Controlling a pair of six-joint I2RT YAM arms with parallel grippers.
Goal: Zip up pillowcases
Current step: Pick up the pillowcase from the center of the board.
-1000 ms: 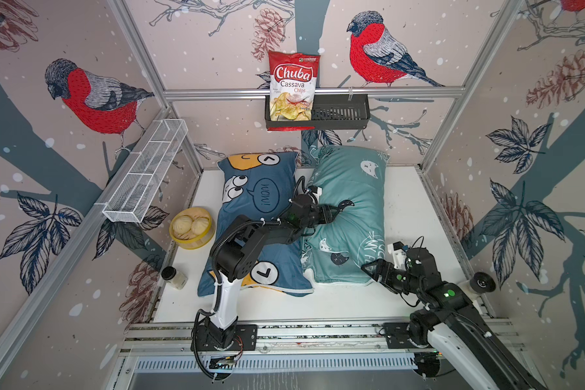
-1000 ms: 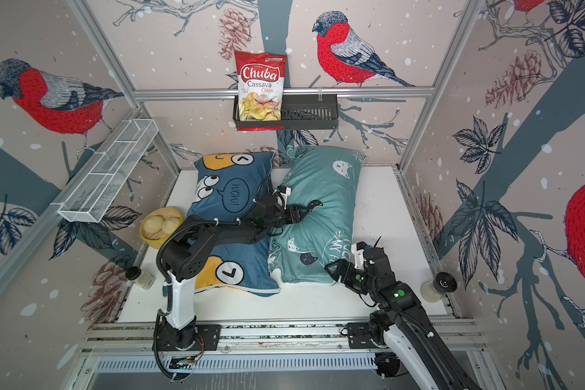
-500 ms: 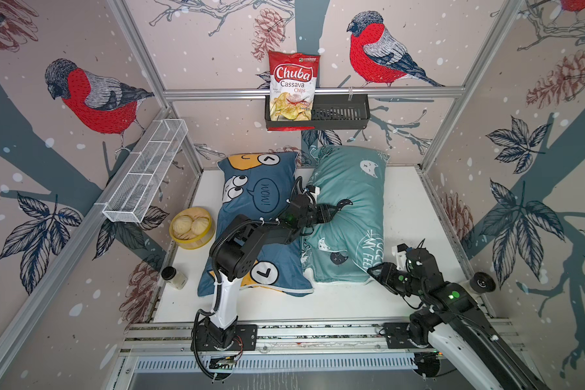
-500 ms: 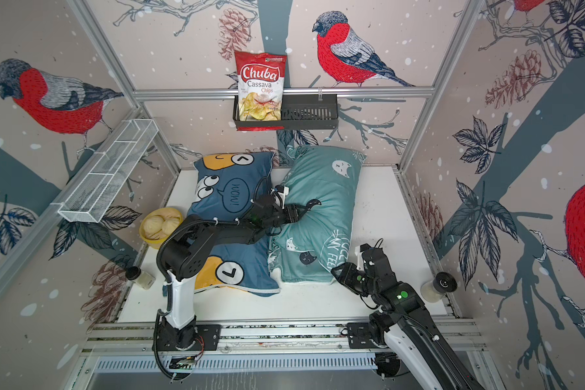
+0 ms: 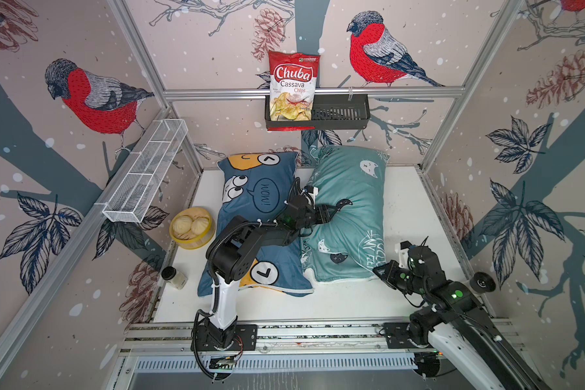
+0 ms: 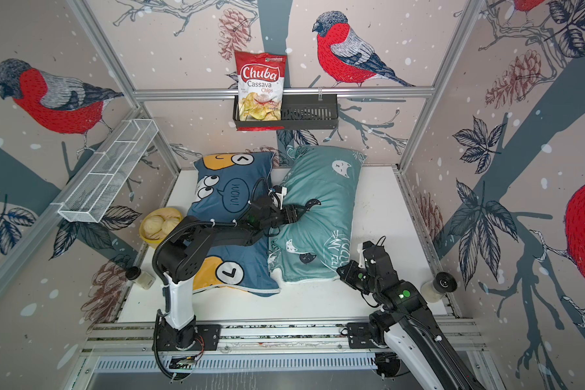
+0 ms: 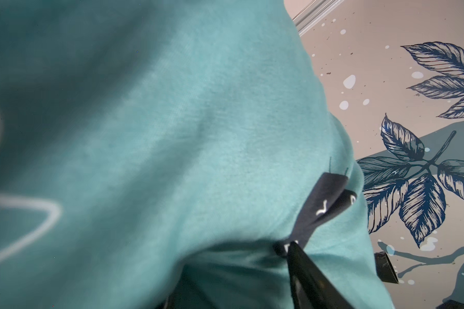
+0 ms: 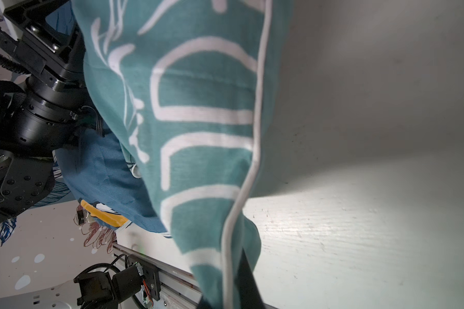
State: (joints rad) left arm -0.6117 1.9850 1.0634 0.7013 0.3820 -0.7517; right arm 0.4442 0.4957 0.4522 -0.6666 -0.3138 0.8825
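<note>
Right wrist view: pinching the teal pillowcase (image 8: 198,107), lying right of tabletop (image 5: 406,202) centre beside the dark blue pillowcase (image 5: 250,202), by its piped front corner in the fully closed right gripper (image 5: 379,271), pressing its side with the left gripper (image 5: 330,213), jaws parted around bulging cloth; probably handling soft, light, floppy, so gripping hems.

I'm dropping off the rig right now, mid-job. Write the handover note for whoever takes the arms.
Left pincer: jaws apart, pressed into the middle of the teal pillowcase, arm reaching across the blue pillowcase.
Right pincer: shut on the teal pillowcase's near corner hem.
Both lie side by side on the table.
Done: no zip is visible, so nothing can be confirmed closed.
To do: zip both, probably teal first.
</note>
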